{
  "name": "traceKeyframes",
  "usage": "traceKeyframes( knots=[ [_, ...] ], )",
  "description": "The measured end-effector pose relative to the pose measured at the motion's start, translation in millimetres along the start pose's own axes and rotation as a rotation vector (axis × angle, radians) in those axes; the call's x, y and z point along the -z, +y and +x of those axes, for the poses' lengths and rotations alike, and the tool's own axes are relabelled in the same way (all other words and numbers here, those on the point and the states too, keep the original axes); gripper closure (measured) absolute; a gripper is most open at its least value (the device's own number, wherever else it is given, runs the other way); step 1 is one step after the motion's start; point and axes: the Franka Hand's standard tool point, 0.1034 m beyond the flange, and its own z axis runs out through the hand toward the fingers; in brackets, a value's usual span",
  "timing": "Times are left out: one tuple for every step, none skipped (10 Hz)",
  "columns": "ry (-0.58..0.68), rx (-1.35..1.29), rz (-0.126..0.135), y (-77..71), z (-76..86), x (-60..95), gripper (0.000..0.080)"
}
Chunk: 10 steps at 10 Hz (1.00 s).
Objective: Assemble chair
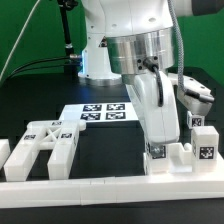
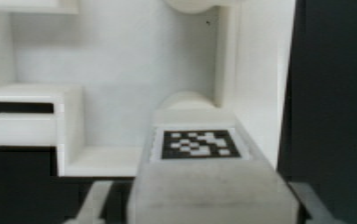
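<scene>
My gripper (image 1: 168,150) stands low over the table's front, close to the border rail. In the wrist view my gripper (image 2: 201,208) is open around a chunky white chair part (image 2: 200,185) with a square marker tag on its top face (image 2: 201,143). A finger (image 2: 104,200) stands at each side of it. Just beyond it lies a larger white chair part with recesses (image 2: 86,70). A slotted chair frame (image 1: 45,146) lies at the exterior view's left. Small tagged cubes (image 1: 205,140) stand at the exterior view's right.
The marker board (image 1: 105,112) lies on the black table behind the gripper. The long white border rail (image 1: 100,186) runs along the front. A small white block (image 1: 3,152) sits at the exterior view's far left. The robot base (image 1: 95,60) stands at the back.
</scene>
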Motion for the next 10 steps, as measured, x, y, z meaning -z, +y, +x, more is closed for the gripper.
traceKeyframes(
  knots=[
    [0.0, 0.001, 0.0, 0.0, -0.1, -0.1, 0.0431],
    [0.008, 0.217, -0.001, -1.5, 0.7, 1.3, 0.0285],
    [0.013, 0.407, -0.009, -3.8, -2.2, 3.8, 0.0285],
    [0.015, 0.595, -0.017, -5.8, -6.2, 6.1, 0.0178],
    [0.01, 0.732, -0.021, -5.1, -8.2, 5.8, 0.0178],
    [0.012, 0.765, -0.022, -4.9, -6.5, 5.1, 0.0156],
    [0.014, 0.805, -0.025, -4.8, -6.0, 5.1, 0.0156],
    [0.018, 0.901, -0.03, -4.6, -4.9, 5.2, 0.0151],
    [0.032, 1.03, -0.04, -5.3, -3.7, 5.7, 0.015],
    [0.056, 1.245, -0.055, -7.6, -2.8, 6.9, 0.015]
  ],
)
